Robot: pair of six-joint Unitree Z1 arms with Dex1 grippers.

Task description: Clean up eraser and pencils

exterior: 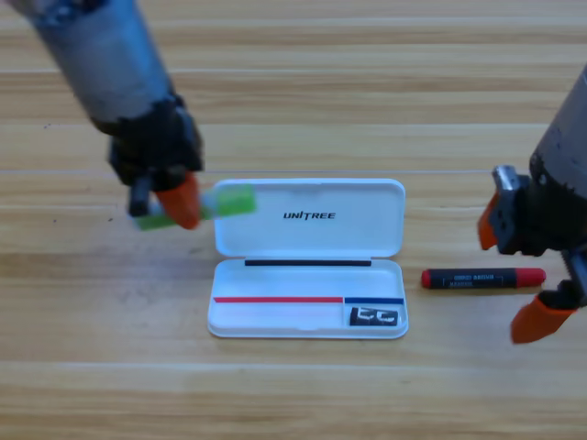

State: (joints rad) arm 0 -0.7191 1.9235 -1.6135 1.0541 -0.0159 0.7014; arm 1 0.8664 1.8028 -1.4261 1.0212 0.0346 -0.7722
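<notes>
Left gripper is clamped on the green pencil left of the open white case. Right gripper, jaws apart, sits right of the black-and-red pencil on the surface. Eraser lies in the case's near-right corner.

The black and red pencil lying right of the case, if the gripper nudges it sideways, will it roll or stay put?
The black and red pencil looks round-bodied and lies flat on the bare table, so a sideways nudge would probably roll it. It looks rigid, unlikely to bend. The right gripper, jaws open, is beside its red end.
</notes>
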